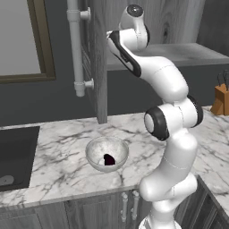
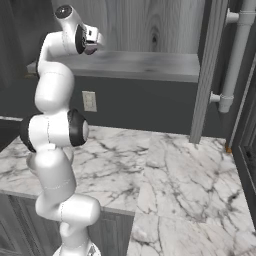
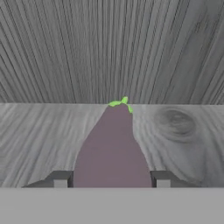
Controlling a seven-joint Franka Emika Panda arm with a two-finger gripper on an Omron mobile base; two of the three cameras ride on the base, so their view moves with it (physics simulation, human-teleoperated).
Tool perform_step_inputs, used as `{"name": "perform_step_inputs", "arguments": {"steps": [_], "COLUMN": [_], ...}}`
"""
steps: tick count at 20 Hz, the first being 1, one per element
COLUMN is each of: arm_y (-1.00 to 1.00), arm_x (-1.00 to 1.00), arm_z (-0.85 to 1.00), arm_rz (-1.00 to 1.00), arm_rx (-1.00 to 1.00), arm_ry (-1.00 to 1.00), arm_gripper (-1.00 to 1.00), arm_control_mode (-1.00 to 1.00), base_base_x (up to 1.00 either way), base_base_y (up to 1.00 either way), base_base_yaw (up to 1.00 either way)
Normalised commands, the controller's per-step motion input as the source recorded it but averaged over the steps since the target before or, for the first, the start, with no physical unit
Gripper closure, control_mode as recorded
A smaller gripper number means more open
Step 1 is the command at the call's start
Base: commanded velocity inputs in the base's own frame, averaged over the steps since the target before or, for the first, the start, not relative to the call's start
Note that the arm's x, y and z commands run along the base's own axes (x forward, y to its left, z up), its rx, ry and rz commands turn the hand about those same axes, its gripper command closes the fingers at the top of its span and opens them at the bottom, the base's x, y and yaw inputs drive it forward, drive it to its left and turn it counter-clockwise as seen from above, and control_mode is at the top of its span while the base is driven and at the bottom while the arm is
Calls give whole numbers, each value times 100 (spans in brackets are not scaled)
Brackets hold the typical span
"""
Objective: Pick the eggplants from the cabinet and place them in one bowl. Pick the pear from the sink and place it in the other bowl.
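My pincer (image 3: 112, 180) straddles an eggplant (image 3: 113, 148) on the cabinet shelf (image 3: 39, 140); whether I am gripping it yet I cannot tell. Its long axis runs straight away from me, green stem at the far end. Another eggplant (image 1: 108, 159) already lies in the pale speckled bowl (image 1: 107, 153) on the table (image 1: 58, 156).

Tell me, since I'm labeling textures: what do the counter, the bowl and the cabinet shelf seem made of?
Counter: polished marble, seemingly, white with grey veins. Bowl: pale, speckled, glassy-looking; possibly glass or glazed ceramic. Cabinet shelf: matte grey wood, showing grain lines and a knot.
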Motion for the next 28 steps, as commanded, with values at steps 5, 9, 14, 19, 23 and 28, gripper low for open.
{"name": "perform_step_inputs", "arguments": {"steps": [5, 9, 14, 19, 23, 28], "arm_y": [-4, -14, -16, -10, -18, -5], "arm_x": [-86, -99, -98, -86, -76, -89], "arm_z": [21, 14, 12, 20, 8, 0], "arm_rz": [0, 0, 0, 0, -1, 0], "arm_rx": [0, 0, 2, 1, 0, 0], "arm_ry": [-17, -10, -1, 0, 3, 1], "arm_gripper": [100, 100, 100, 100, 100, 100], "arm_control_mode": [-100, -100, -100, -100, -100, -100], "base_base_x": [0, 0, 0, 0, 0, 0], "base_base_y": [0, 0, 0, 0, 0, 0], "base_base_yaw": [0, 0, 0, 0, 0, 0]}}
